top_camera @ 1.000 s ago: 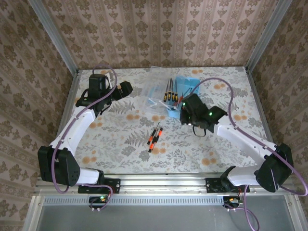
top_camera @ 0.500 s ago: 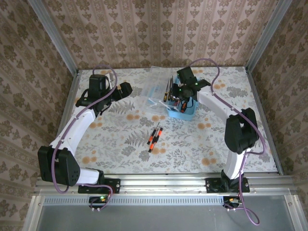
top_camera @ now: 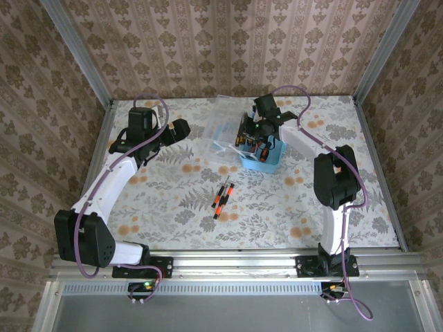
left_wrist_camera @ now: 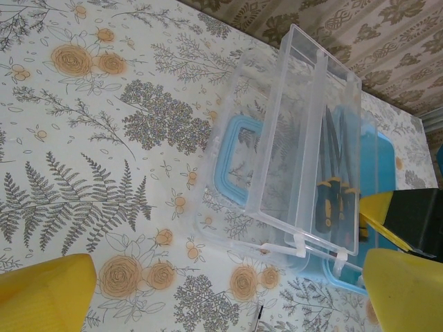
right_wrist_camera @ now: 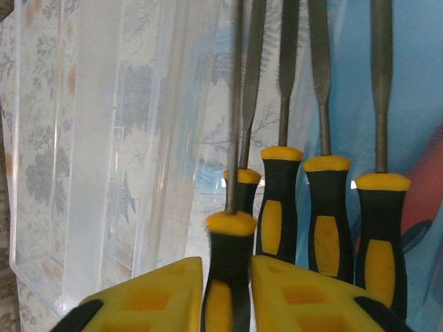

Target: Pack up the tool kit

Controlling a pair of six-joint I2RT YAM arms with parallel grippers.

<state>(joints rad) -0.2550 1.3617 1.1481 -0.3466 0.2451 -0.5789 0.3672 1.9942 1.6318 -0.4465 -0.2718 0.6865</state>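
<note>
Top: right gripper [top_camera: 257,138] in blue kit tray [top_camera: 268,164] upper centre, loose screwdrivers [top_camera: 221,196] mid-frame; left wrist: left gripper [left_wrist_camera: 221,294] jaws spread wide, empty, clear lid [left_wrist_camera: 304,138] centre-right; right wrist: fingers [right_wrist_camera: 149,299] pinching black-yellow tool [right_wrist_camera: 228,266] bottom centre, four racked tools [right_wrist_camera: 325,214] alongside.

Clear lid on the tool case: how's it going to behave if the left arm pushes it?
The clear lid looks thin-walled and see-through, so probably light and a bit flexible. It seems joined to the blue tray by small clips, so a push would likely swing it, or slide the whole case on the smooth tablecloth.
</note>
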